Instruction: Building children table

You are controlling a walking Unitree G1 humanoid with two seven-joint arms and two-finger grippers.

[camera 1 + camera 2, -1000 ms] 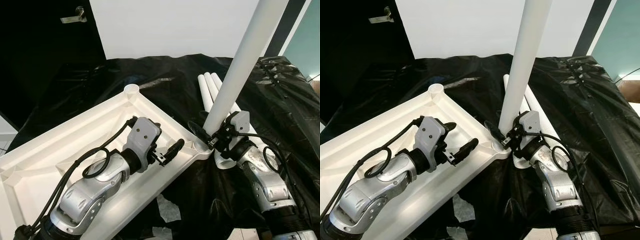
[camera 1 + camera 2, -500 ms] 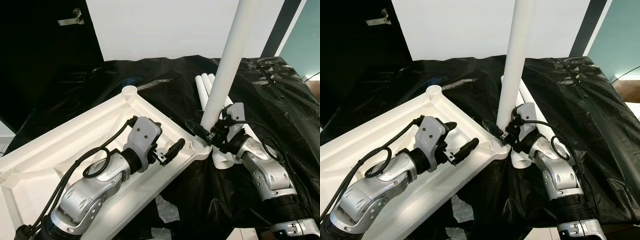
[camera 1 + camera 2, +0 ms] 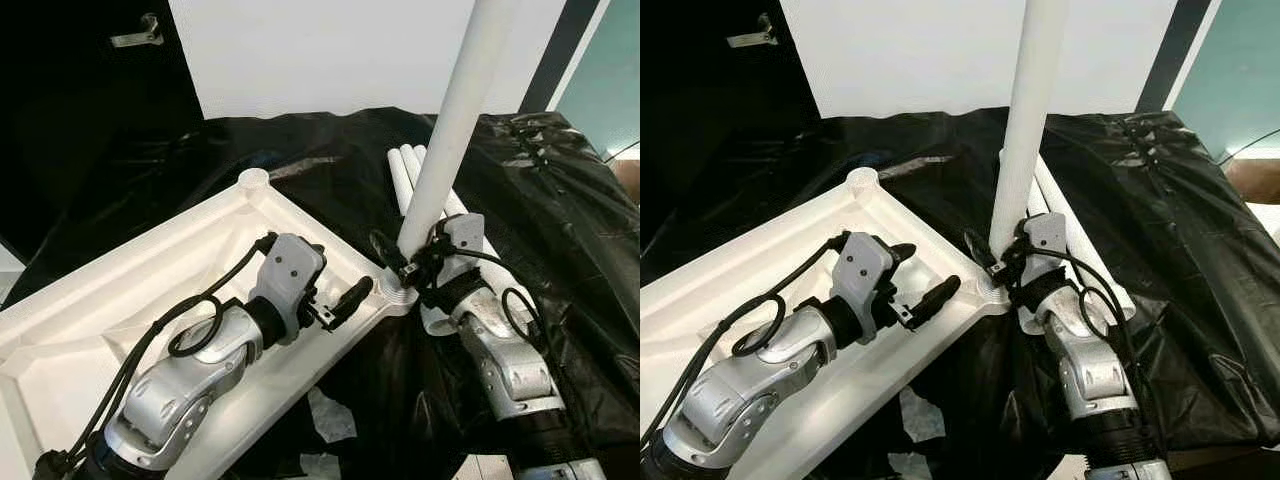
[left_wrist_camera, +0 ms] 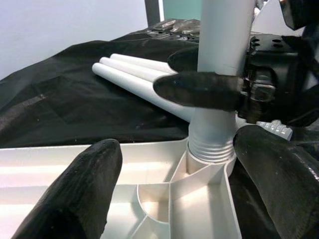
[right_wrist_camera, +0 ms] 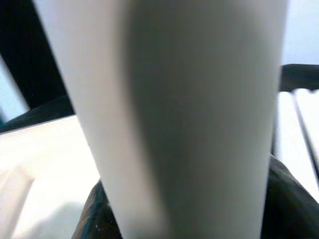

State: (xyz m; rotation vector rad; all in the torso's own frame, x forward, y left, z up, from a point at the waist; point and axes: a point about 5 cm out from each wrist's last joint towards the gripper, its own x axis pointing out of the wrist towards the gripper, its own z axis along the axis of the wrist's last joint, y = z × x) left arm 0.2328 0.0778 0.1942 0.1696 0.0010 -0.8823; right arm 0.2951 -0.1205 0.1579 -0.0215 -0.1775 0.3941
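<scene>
- White upturned tabletop (image 3: 120,290) lies on the black sheet (image 3: 560,200)
- White table leg (image 3: 448,140) stands threaded in its near right corner socket; three spare legs (image 3: 412,175) lie just beyond that corner
- Left gripper (image 3: 325,285), fingers spread, hovers over the tabletop; right gripper (image 3: 408,262) is clamped on the leg's base

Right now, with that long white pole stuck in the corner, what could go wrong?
The leg leans, and threads still show at the socket, so it might cross-thread or jam. The right claw grips only its base, so the long top could tip. The left claw is open above the tabletop, which could shift.
</scene>
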